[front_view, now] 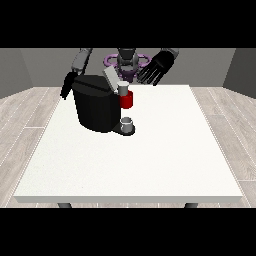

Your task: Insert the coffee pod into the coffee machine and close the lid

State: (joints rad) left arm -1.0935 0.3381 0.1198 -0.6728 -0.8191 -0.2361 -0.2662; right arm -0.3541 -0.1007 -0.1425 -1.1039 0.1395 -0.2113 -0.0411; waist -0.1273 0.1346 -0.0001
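A black coffee machine (96, 107) stands on the white table (150, 160) at the back left, its grey lid (109, 77) tilted up and open. A small grey pod (123, 89) sits at the top of the red brew head (127, 100). A grey cup (127, 123) rests on the machine's base plate. The hand at the view's right (156, 67) hovers above and to the right of the machine, fingers spread, holding nothing. The hand at the view's left (66, 85) hangs behind the machine's left side, partly hidden.
The robot's torso (127, 62) stands behind the table's far edge. The table's front and right parts stretch wide beyond the machine. Grey wood floor surrounds the table.
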